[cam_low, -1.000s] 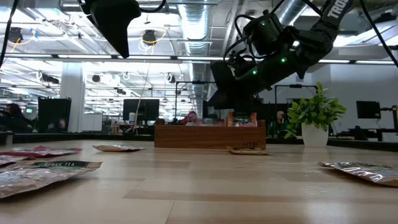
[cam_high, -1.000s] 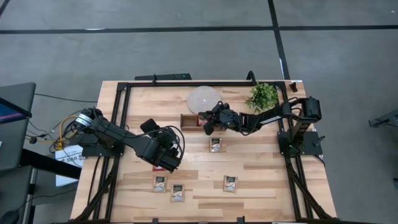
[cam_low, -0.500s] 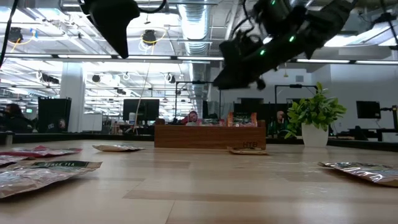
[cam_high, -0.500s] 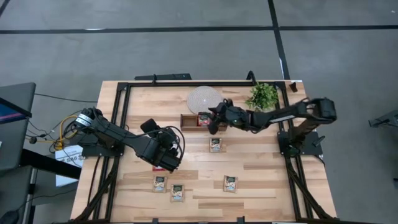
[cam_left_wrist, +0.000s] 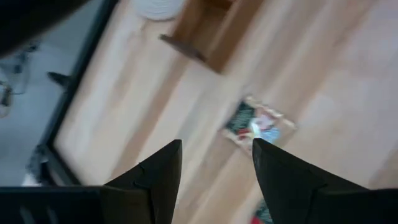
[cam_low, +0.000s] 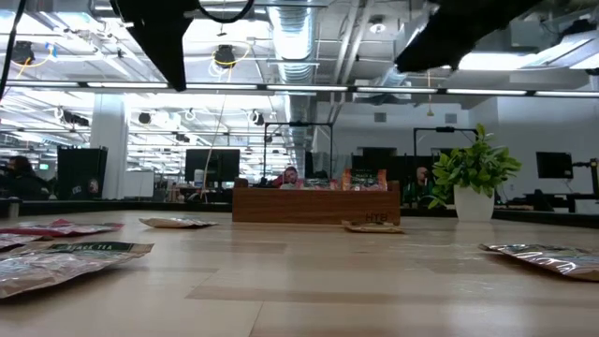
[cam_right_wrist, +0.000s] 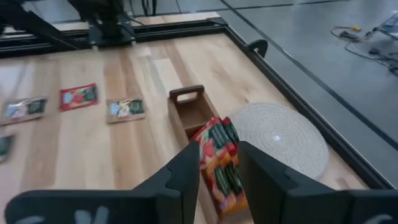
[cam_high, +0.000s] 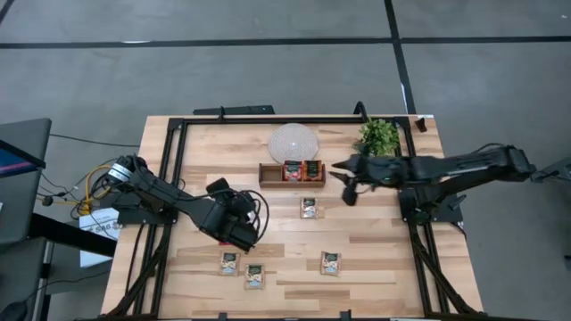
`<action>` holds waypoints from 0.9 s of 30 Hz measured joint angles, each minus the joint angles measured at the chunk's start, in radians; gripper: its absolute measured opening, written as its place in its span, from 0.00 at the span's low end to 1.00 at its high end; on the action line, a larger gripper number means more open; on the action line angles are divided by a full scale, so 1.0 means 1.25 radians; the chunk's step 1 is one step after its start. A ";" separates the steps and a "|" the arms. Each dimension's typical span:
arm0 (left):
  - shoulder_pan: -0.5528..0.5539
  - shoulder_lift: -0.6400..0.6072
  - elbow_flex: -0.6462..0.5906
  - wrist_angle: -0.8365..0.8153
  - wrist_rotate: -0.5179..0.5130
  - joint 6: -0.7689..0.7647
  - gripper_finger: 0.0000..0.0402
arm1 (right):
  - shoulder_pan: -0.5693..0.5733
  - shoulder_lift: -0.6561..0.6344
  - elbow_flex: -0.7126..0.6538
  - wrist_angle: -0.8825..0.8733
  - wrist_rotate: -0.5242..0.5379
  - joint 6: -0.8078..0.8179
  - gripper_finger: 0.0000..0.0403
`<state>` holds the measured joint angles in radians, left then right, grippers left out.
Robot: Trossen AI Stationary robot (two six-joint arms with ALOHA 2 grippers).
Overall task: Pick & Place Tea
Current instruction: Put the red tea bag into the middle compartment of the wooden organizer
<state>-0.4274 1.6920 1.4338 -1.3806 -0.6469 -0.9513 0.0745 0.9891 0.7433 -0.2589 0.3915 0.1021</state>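
Note:
The tea sachets are small flat squares. Two red ones (cam_high: pixel 302 170) stand upright in the brown wooden tray (cam_high: pixel 270 171), which also shows in the right wrist view (cam_right_wrist: pixel 217 163). Others lie flat on the table: one (cam_high: pixel 309 208) near the tray and three (cam_high: pixel 230 261) (cam_high: pixel 255 275) (cam_high: pixel 331 262) near the front edge. My right gripper (cam_high: pixel 343 178) is open and hovers just right of the tray, its fingers (cam_right_wrist: pixel 186 180) framing the standing sachets. My left gripper (cam_high: pixel 239 234) is open above the table's left middle, over a lying sachet (cam_left_wrist: pixel 258 124).
A round woven mat (cam_high: pixel 293 141) lies behind the tray. A potted plant (cam_high: pixel 378 135) stands at the far right, close to my right arm. A black frame (cam_high: pixel 268 119) runs round the table edges. Bare wood lies between the tray and the front sachets.
My right gripper has drawn back from over the tray toward the table's right edge and risen, its fingers still showing in the low view at the top right. The two red sachets in the tray, covered by it before, now show.

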 joint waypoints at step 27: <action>0.001 0.062 0.000 0.093 0.276 -0.048 0.47 | 0.168 -0.756 -0.353 -0.028 0.003 0.162 0.25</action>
<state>-0.4260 1.7695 1.4334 -1.2650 -0.3021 -1.0119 0.2846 0.0445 0.3016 -0.2939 0.3958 0.3047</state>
